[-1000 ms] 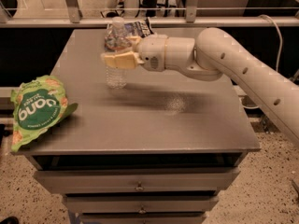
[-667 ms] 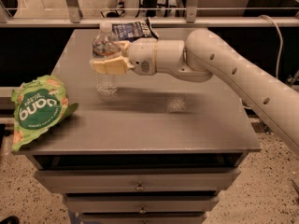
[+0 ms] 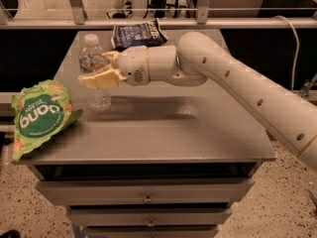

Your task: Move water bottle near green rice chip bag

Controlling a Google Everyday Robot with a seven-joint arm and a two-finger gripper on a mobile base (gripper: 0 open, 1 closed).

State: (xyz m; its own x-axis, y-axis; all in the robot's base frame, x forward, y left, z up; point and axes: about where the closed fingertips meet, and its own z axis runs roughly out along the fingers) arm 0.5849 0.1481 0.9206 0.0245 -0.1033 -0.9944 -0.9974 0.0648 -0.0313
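While the gripper (image 3: 95,71) clasps the water bottle (image 3: 99,96) round its middle, hold it upright and set it down just short of the green rice chip bag (image 3: 42,114), left of the gripper and nearer you. Count: one bottle, one green bag, one dark blue snack bag (image 3: 136,33) beyond the gripper.

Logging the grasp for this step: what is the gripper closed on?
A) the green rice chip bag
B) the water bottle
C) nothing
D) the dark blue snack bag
B: the gripper, above the table, is shut around the water bottle, close beside the green rice chip bag.
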